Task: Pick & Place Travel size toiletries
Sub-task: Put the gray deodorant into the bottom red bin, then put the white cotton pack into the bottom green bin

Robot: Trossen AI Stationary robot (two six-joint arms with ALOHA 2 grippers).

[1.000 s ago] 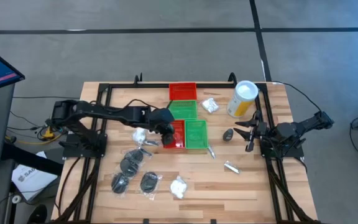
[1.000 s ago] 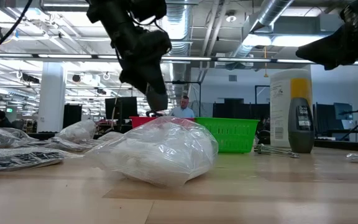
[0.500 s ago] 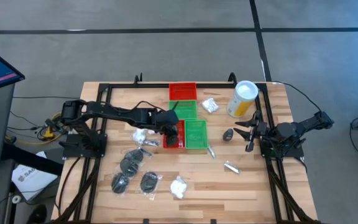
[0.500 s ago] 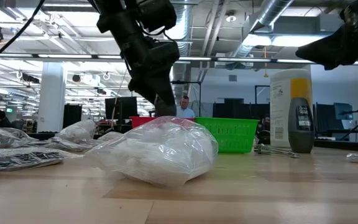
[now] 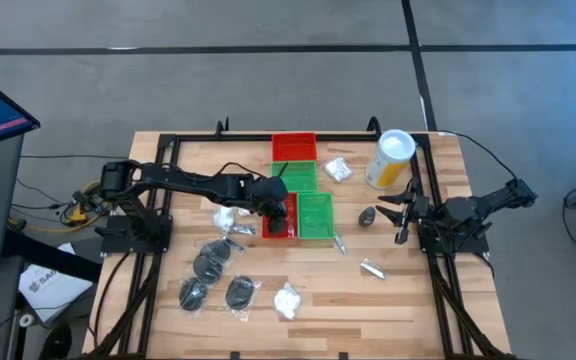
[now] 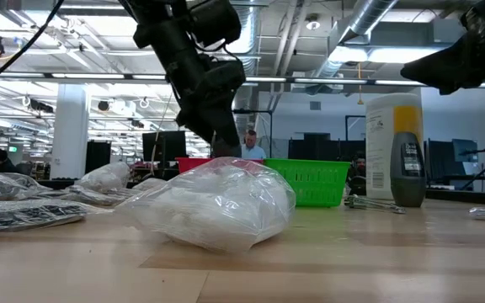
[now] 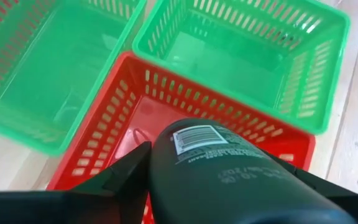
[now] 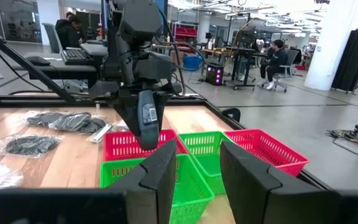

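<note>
- Our left gripper [image 5: 271,198] is closed around a dark bottle [image 7: 222,168], one finger on each side. The bottle hangs nose-down, which we take to be so that it drops in cleanly.
- The bottle, one of the travel size toiletries, is directly above the red tray [image 7: 104,143] and not yet resting in it. We judge this to be the placing step, just short of letting go.
- The tray floor below the bottle looks bare, so it should have room to land.
- The green tray [image 5: 315,217] touches the red tray's side. Centring before release matters, or the bottle may tip across the shared wall.
- Our right gripper [image 5: 400,215] waits well apart from the red tray, beyond the green one. Its fingers are parted and hold nothing.
- The clear packets [image 5: 213,262] lie on the table near the red tray's other side, and we take them to be next in line for sorting.
</note>
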